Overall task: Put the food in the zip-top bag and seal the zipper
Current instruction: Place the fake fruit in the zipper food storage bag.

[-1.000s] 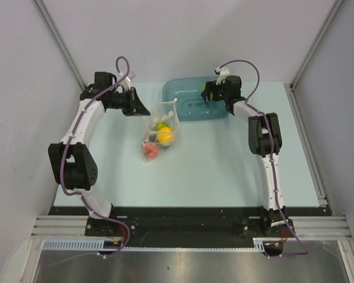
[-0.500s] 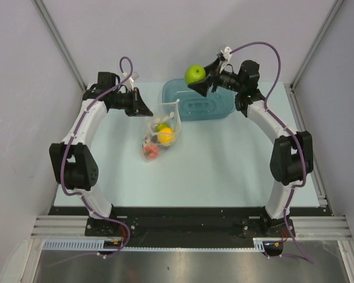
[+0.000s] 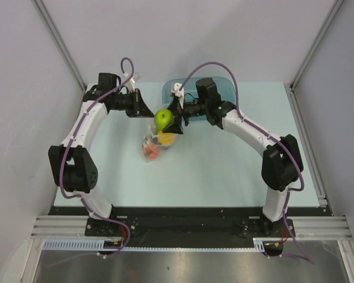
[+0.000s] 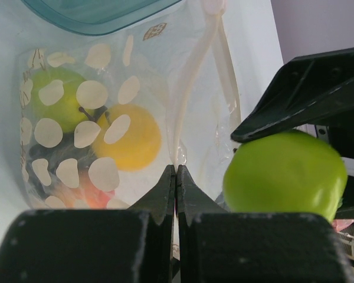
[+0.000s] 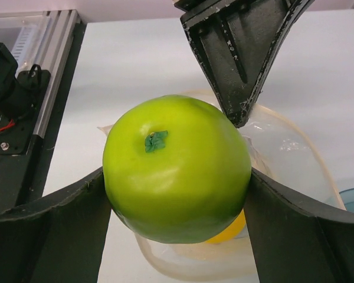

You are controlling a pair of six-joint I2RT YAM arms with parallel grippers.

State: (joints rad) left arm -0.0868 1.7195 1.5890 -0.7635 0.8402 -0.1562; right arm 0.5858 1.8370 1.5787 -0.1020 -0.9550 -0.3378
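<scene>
Right gripper (image 3: 167, 122), jaws wide, grips a green apple (image 5: 176, 171) above the zip-top bag (image 4: 159, 71). Left gripper (image 4: 176, 177) pinches the bag's edge, fully closed.

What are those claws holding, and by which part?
Right gripper clamps the round green toy apple by its sides; left gripper pinches the clear spotted plastic bag at its mouth edge.

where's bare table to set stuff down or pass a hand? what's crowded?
Bare: the table's near half, from the bag to the near edge, and the strip right of the right arm. Crowded: far centre, left gripper pinching the bag, right gripper holding the apple over it, tub behind.
</scene>
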